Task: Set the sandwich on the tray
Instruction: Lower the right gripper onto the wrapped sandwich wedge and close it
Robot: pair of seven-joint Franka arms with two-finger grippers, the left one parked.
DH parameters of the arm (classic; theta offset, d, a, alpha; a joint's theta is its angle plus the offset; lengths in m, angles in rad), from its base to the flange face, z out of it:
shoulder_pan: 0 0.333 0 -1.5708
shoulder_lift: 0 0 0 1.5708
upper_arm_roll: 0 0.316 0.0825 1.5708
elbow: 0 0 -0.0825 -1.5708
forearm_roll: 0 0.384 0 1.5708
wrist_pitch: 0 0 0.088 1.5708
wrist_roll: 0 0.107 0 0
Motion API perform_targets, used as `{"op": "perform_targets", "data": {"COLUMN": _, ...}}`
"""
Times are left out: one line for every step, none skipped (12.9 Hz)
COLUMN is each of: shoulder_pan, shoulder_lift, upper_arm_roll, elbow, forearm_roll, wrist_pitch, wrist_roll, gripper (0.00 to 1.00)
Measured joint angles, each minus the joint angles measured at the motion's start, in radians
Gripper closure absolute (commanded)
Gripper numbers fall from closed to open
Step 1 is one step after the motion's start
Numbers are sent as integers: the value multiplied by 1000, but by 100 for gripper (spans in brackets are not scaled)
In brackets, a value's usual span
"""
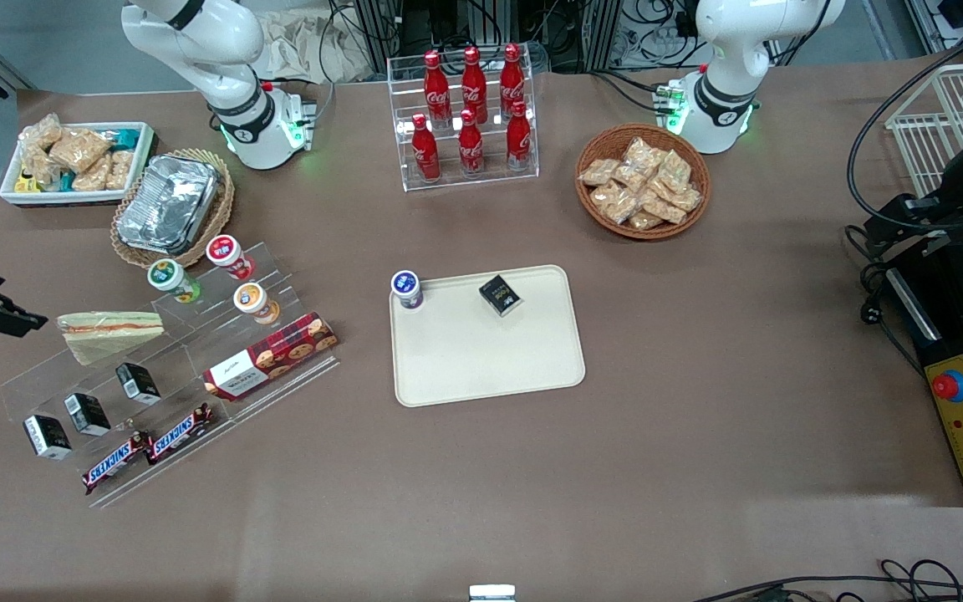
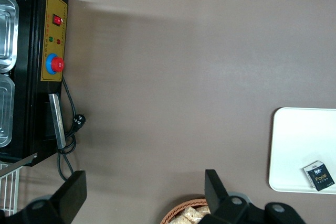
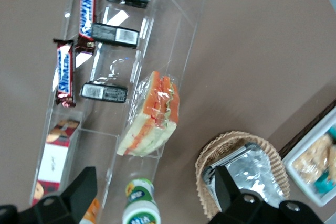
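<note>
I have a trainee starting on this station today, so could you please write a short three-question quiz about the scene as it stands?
1. True or false: the sandwich already lies on the tray.
2. Which two things stand on the tray? A) a small cup and a small black box; B) two Snickers bars; C) a cola bottle and a snack packet.
3. In a few words: where is the end effector, and are its fingers open or shut?

Key
1. False: it rests on the clear acrylic stand, toward the working arm's end of the table.
2. A.
3. Above the stand near the sandwich, open and holding nothing.
</note>
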Motion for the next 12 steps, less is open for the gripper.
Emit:
{"op": "perform_targets", "data": {"shoulder_pan": -1, "shoulder_lift": 11, "upper_arm_roll": 1, "elbow": 0, "forearm_roll": 8, "wrist_pitch": 14, "wrist_roll": 62, "gripper": 0}}
{"op": "perform_targets", "data": {"shoulder_pan": -6, "shoulder_lift": 21, "upper_arm_roll": 0, "elbow": 0, "forearm_roll": 29, "wrist_pitch": 28, "wrist_roll": 125, "gripper": 0}}
{"op": "perform_targets", "data": {"shoulder_pan": -18, "shoulder_lift": 32, "upper_arm_roll": 0, "elbow": -2, "forearm_roll": 48, "wrist_pitch": 45, "wrist_roll": 192, "gripper": 0}}
{"op": "perform_targets", "data": {"shoulder_pan": -31, "shoulder_lift": 41, "upper_arm_roll": 0, "elbow": -13, "forearm_roll": 56, "wrist_pitch": 74, "wrist_roll": 251, "gripper": 0}}
{"op": "perform_targets", "data": {"shoulder_pan": -42, "shoulder_lift": 46, "upper_arm_roll": 0, "elbow": -33, "forearm_roll": 58, "wrist_pitch": 107, "wrist_roll": 292, "gripper": 0}}
{"op": "perform_targets", "data": {"shoulder_pan": -49, "shoulder_lift": 50, "upper_arm_roll": 0, "elbow": -55, "forearm_roll": 60, "wrist_pitch": 136, "wrist_roll": 317, "gripper": 0}}
{"op": "perform_targets", "data": {"shoulder_pan": -50, "shoulder_lift": 52, "upper_arm_roll": -1, "elbow": -78, "forearm_roll": 61, "wrist_pitch": 165, "wrist_roll": 340, "gripper": 0}}
{"op": "perform_targets", "data": {"shoulder_pan": -51, "shoulder_lift": 52, "upper_arm_roll": -1, "elbow": -106, "forearm_roll": 62, "wrist_pitch": 198, "wrist_roll": 375, "gripper": 0}}
{"op": "perform_targets", "data": {"shoulder_pan": -53, "shoulder_lift": 52, "upper_arm_roll": -1, "elbow": -136, "forearm_roll": 62, "wrist_pitch": 233, "wrist_roll": 415, "gripper": 0}}
{"op": "perform_targets", "data": {"shoulder_pan": -57, "shoulder_lift": 51, "upper_arm_roll": -1, "elbow": -164, "forearm_roll": 62, "wrist_pitch": 260, "wrist_roll": 441, "gripper": 0}}
{"op": "perform_targets", "data": {"shoulder_pan": -60, "shoulder_lift": 48, "upper_arm_roll": -1, "elbow": -188, "forearm_roll": 62, "wrist_pitch": 277, "wrist_roll": 453, "gripper": 0}}
{"op": "perform_targets", "data": {"shoulder_pan": -62, "shoulder_lift": 44, "upper_arm_roll": -1, "elbow": -210, "forearm_roll": 62, "wrist_pitch": 293, "wrist_roll": 460, "gripper": 0}}
